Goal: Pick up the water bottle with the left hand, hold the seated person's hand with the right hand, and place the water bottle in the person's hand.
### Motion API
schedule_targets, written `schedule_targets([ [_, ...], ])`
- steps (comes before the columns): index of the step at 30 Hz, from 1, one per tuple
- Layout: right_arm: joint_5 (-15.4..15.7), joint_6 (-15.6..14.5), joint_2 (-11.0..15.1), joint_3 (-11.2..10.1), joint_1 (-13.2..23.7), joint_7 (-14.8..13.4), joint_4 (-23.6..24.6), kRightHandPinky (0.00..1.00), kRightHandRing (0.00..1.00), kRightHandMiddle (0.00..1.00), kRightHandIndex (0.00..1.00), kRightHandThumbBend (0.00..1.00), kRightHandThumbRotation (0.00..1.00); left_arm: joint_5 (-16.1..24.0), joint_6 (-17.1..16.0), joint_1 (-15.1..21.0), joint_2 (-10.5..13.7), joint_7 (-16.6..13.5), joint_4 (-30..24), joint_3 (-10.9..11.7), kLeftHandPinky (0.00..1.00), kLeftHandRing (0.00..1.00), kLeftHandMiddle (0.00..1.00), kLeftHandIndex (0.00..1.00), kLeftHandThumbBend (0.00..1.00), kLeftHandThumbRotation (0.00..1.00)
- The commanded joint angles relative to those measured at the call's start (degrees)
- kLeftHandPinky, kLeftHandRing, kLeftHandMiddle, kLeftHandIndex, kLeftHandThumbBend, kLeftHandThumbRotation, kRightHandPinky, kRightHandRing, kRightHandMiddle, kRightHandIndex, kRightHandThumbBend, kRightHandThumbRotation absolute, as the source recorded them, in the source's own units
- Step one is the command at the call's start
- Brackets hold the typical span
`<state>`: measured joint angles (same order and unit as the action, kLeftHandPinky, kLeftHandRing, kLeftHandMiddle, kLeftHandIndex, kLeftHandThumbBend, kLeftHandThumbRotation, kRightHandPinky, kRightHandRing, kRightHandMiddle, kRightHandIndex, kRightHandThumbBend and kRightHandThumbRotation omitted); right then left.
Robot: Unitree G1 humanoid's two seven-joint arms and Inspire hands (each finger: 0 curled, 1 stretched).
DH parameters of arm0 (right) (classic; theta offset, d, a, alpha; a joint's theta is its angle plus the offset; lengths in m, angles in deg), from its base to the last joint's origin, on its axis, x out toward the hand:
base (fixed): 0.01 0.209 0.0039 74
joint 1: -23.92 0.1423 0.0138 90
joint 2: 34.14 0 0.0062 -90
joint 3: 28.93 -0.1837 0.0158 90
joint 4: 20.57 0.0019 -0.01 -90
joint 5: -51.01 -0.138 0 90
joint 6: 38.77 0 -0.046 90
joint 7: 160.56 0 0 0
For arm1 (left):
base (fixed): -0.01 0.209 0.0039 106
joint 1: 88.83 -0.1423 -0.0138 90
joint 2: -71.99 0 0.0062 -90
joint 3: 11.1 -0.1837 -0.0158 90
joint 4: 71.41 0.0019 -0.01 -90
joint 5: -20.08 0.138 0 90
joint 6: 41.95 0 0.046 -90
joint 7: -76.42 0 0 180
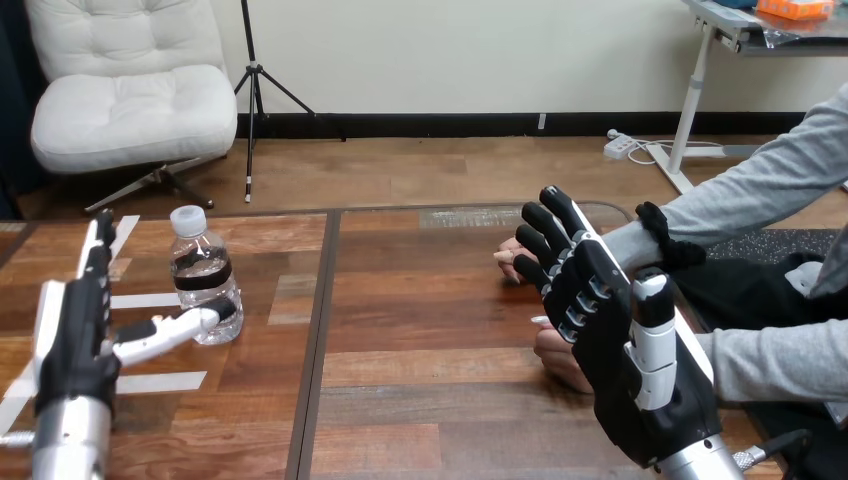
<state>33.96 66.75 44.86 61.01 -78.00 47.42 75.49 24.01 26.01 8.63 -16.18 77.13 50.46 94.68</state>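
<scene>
A clear water bottle [205, 275] with a white cap and a black label band stands upright on the left part of the wooden table [420, 320]. My left hand [70, 350] is just left of it, open, fingers straight and pointing away from me; its thumb reaches right and its tip is at the bottle's lower side. At the right, my right hand [620, 340] is open with straight fingers and hangs in front of the person's two hands. One of the person's hands [508, 258] rests farther out on the table, the other [558, 358] nearer to me. Both are partly hidden.
White tape strips [150, 300] lie on the table around the bottle and my left hand. A dark seam [322, 330] runs down the tabletop between bottle and person. The person's grey-sleeved arms [760, 190] come in from the right edge.
</scene>
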Motion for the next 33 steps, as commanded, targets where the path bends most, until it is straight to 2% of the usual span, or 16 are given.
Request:
schedule_targets([
  [1,-0.27,1.22,0.3,0.04,2.48,0.31,-0.49,1.0,1.0,0.99,1.0,0.93,1.0,0.56,0.2,6.78,1.97,0.18,3.61,-1.68,0.99,0.99,0.99,0.99,1.0,0.06],
  [3,-0.41,1.32,0.34,-0.05,2.48,0.54,-0.63,1.0,1.0,0.99,0.99,0.93,1.0,-0.37,0.58,7.64,1.75,0.79,4.81,-1.48,0.99,0.99,1.0,0.99,1.0,0.06],
  [6,-0.12,1.38,0.24,-0.11,2.43,0.28,-0.54,1.0,1.0,0.99,0.99,0.93,1.0,0.49,0.28,8.85,2.02,0.24,6.83,-2.04,0.99,1.0,1.0,1.0,1.0,0.07],
  [9,-0.35,1.24,0.31,-0.21,2.44,0.46,-0.55,1.0,1.0,0.99,0.99,0.93,1.0,0.91,2.02,9.33,1.61,-0.48,6.16,-2.52,0.99,1.0,1.0,1.0,1.0,0.08],
  [12,-0.32,1.15,0.32,-0.27,2.43,0.39,-0.45,1.0,1.0,0.99,0.99,0.93,1.0,0.1,1.51,10.59,1.56,0.35,8.15,-2.66,0.99,1.0,1.0,1.0,1.0,0.08],
  [18,-0.58,1.31,0.32,-0.4,2.63,0.71,-0.74,1.0,1.0,0.99,1.0,0.92,1.0,1.45,1.14,12.87,2.11,-0.16,12.03,-3.92,1.0,1.0,1.0,1.0,0.99,0.08],
  [27,-0.6,1.15,0.36,-0.42,2.69,0.76,-0.85,1.0,1.0,0.99,1.0,0.92,1.0,2.56,1.39,15.64,1.93,-2.28,16.17,-5.22,1.0,1.0,1.0,1.0,1.0,0.15],
  [30,-0.53,1.48,0.26,-0.42,2.76,0.77,-1.01,1.0,1.0,0.99,1.0,0.92,1.0,3.65,2.96,16.23,1.46,-4.65,15.86,-5.71,0.98,1.0,1.0,1.0,1.0,0.16],
  [33,-0.74,1.0,0.33,-0.44,2.68,0.74,-0.76,1.0,1.0,0.99,1.0,0.92,1.0,3.54,1.86,17.52,1.64,-4.75,18.92,-5.89,0.98,1.0,1.0,1.0,1.0,0.19],
])
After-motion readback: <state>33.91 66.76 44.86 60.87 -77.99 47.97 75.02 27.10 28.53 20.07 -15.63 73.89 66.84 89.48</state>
